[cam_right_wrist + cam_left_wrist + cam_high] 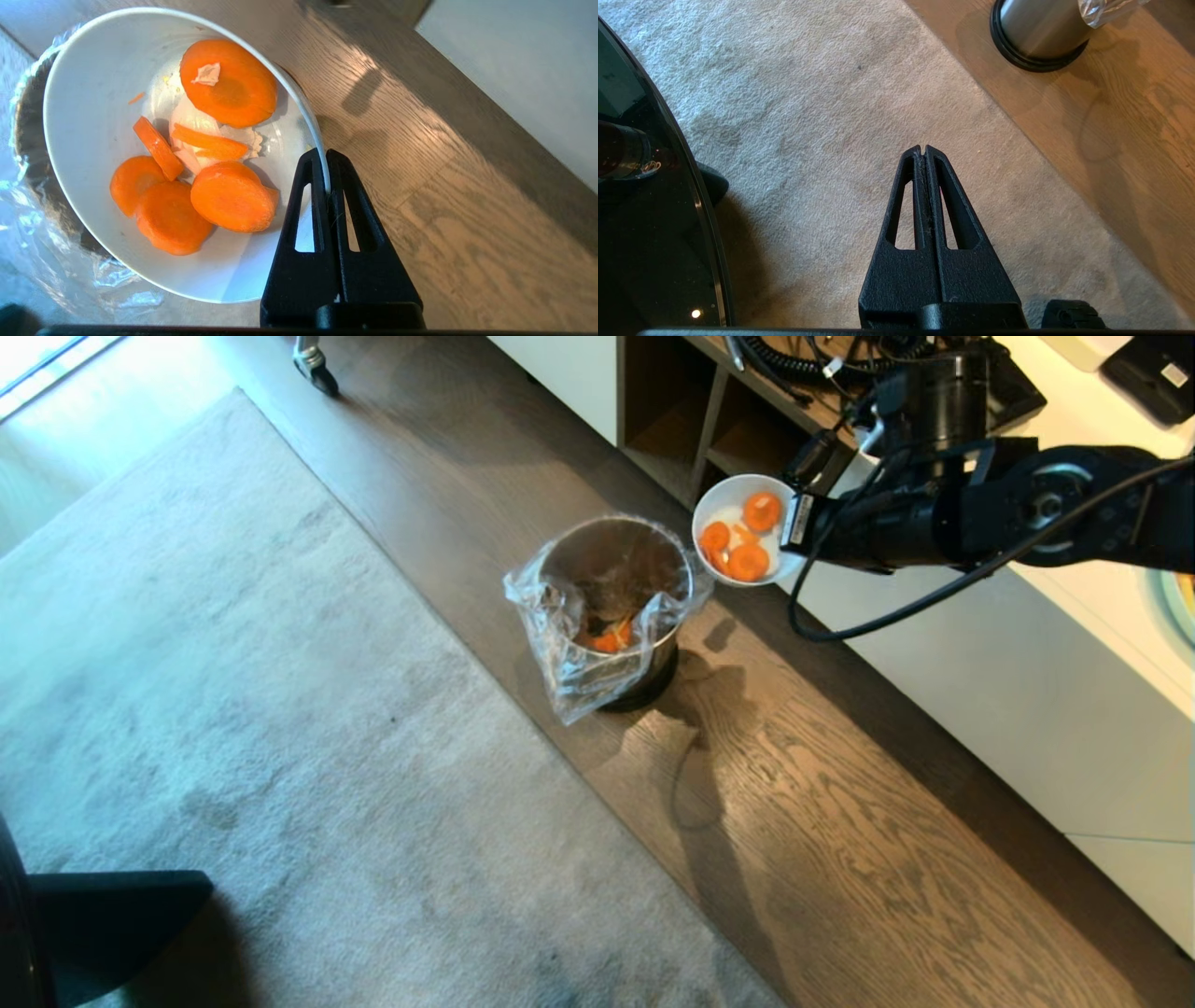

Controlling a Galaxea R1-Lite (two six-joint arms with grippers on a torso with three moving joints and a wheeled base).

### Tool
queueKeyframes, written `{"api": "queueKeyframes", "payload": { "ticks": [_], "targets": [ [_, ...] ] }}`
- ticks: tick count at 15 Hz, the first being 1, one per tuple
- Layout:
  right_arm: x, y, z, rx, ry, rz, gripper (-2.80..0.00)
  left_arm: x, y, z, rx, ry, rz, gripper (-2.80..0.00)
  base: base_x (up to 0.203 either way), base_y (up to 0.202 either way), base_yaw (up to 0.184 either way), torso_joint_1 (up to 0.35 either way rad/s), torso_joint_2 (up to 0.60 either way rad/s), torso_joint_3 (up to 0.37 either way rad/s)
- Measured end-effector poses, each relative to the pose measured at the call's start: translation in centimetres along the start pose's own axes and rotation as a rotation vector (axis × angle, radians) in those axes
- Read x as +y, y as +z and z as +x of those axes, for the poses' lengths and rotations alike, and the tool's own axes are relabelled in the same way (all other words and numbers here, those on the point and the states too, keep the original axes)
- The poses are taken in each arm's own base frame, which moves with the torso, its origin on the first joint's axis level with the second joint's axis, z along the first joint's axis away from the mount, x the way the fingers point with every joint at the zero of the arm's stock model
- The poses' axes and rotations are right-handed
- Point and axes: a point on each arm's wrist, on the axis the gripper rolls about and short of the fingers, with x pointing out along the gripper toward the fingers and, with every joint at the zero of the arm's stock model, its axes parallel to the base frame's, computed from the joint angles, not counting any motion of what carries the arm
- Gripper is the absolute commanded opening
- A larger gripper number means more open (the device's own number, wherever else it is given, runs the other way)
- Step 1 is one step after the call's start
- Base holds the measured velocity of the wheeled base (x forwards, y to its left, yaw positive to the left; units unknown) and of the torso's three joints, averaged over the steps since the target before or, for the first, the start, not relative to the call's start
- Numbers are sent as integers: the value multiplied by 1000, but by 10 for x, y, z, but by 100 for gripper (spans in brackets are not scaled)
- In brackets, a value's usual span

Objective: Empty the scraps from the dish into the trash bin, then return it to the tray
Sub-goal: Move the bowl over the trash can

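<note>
The left end effector, pressed together and empty, hangs idle over the grey carpet. To its right stands the small brushed-metal trash bin with its clear bag liner. Right of it, beside the bin's rim, the right end effector pinches the small white deep-sided dish by its thin rim. Glazed and likely slippery, it carries round orange carrot-like scraps. No legible writing shows.
</note>
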Motion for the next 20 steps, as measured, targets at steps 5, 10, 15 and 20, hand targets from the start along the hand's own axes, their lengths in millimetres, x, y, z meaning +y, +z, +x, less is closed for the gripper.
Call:
{"api": "queueKeyframes", "payload": {
  "ticks": [5, 10, 15, 20],
  "targets": [
    [18, -12, 14, 2, 43, -48, -280, 0, 0, 0, 0, 0, -1, -280, 0, 0, 0, 0, 0, 0],
    [32, -18, 14, 13, 78, -47, -280, 0, 0, 0, 0, 1, 0, -280, 0, 0, 0, 0, 0, 0],
    [19, -17, -7, 115, 29, 19, -280, 0, 0, 0, 0, 0, 0, -280, 0, 0, 0, 0, 0, 0],
    [-32, -36, -36, 274, -130, 92, -280, 0, 0, 0, 0, 0, 0, -280, 0, 0, 0, 0, 0, 0]
  ]
}}
